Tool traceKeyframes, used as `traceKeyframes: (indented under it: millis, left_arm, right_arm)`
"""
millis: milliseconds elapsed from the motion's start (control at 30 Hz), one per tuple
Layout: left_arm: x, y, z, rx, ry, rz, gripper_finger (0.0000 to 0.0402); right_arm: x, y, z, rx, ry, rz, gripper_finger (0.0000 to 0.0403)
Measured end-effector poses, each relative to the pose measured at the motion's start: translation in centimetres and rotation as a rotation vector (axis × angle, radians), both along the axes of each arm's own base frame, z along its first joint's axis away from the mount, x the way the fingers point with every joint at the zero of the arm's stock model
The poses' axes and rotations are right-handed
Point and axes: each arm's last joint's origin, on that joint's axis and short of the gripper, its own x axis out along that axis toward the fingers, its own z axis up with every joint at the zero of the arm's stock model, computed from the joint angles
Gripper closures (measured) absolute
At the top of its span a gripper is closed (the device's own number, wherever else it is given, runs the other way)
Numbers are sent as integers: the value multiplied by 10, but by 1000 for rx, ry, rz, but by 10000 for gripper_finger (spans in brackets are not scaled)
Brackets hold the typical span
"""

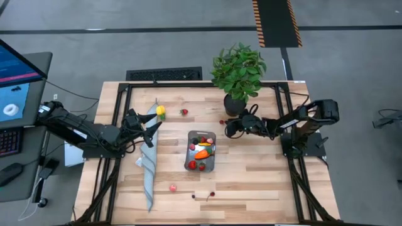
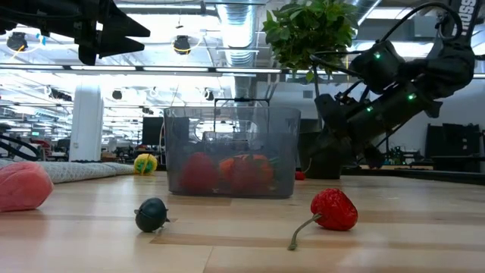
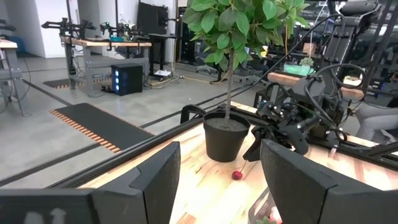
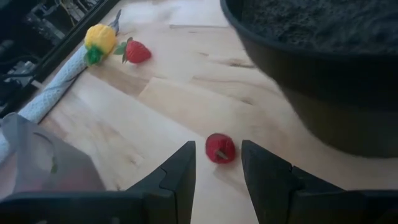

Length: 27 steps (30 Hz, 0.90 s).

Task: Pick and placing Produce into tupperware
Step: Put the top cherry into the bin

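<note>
Holding a carrot and red berries, the tupperware (image 1: 201, 151) sits at the desk's (image 1: 251, 182) centre, a red berry (image 4: 220, 148) lies before the right gripper's (image 4: 217, 168) spread, empty fingers near the plant pot (image 1: 234, 104), and the left gripper (image 1: 152, 125) hovers centre-left, fingers spread.

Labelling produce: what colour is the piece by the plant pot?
Red piece, clearest in the right wrist view.

The wooden table (image 1: 251, 182) carries a clear container (image 1: 201, 150), a potted plant (image 1: 237, 72), a grey cloth strip (image 1: 148, 169) and scattered toy berries (image 1: 173, 187).
</note>
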Motion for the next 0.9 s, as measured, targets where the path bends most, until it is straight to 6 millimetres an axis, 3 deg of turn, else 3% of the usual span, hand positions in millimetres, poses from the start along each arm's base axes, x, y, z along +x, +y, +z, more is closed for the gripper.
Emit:
traceKeyframes:
  millis: [433,900]
  left_arm:
    - [0,0,0,0,0,0,190]
    - [1,-1,0,1,-1,-36,190]
  right_arm:
    - [15,-5,8,36,25,14,254]
    - [10,-4,1,47,129,16,333]
